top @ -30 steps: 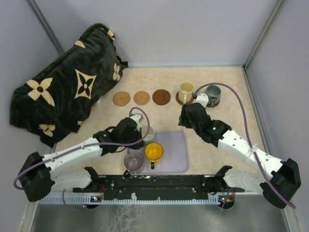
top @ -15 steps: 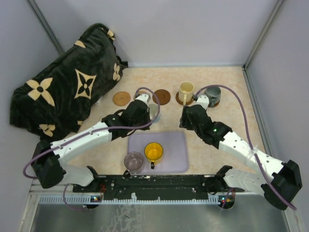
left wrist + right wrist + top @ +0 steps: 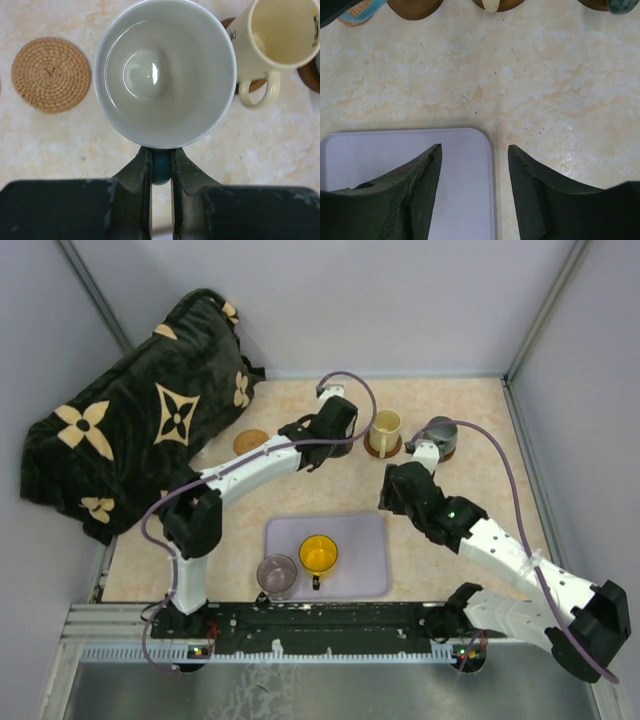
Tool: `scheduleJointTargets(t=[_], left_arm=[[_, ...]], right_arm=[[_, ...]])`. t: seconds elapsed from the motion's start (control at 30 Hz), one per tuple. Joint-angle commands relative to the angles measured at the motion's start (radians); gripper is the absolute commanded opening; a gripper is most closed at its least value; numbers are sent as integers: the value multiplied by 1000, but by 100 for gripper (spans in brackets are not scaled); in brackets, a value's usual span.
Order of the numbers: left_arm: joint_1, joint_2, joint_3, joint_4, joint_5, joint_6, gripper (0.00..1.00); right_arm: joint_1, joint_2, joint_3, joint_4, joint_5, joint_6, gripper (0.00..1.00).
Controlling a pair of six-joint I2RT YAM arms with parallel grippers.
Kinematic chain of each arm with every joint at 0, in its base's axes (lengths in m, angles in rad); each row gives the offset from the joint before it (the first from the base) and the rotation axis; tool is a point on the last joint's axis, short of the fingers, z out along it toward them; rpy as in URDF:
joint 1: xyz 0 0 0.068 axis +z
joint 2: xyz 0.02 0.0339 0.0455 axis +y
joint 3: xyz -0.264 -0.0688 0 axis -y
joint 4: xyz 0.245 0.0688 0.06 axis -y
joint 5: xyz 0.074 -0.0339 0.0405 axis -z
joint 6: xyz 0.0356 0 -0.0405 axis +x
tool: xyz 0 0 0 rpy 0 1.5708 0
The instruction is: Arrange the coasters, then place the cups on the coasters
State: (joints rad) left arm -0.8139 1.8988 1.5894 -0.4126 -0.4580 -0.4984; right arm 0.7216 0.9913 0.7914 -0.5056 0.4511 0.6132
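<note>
From above, the left hand point(image 3: 335, 428) reaches far out over the coaster row, just beside the cream cup point(image 3: 385, 426). That cup and the grey-green cup point(image 3: 440, 434) each sit on a coaster, and a tan coaster point(image 3: 251, 441) lies bare at the row's left end. The yellow cup point(image 3: 318, 554) stands on the lavender tray point(image 3: 365, 565) and the purple cup point(image 3: 277, 573) at its near left corner — both unplaced. The right hand point(image 3: 393, 495) hangs between tray and row.

The left wrist view shows the hand clamped narrowly on the blue handle of the white cup point(image 3: 165, 75), which is upright. The coaster beneath is hidden, but the cup has not landed yet.

In the right wrist view the hand stands wide and empty above the tray's corner.

The third cup is being set — next it probably needs lowering centred, clear of the cream cup's handle, then release.
</note>
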Motion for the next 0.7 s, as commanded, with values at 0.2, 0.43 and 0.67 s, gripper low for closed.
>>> scheduleJointTargets(t=[0.2,0.43,0.67], left_arm=[[114,179,286,-70,73,-133,0],[136,204,279,-38,110,-156,0],[136,227,286,-13,179,-151,0]], right_arm=[[-6,-52,35,-69,40,1,56],[-5,-48,14,-54,28,-2,56],[-5,-43,10,-35,11,3,56]])
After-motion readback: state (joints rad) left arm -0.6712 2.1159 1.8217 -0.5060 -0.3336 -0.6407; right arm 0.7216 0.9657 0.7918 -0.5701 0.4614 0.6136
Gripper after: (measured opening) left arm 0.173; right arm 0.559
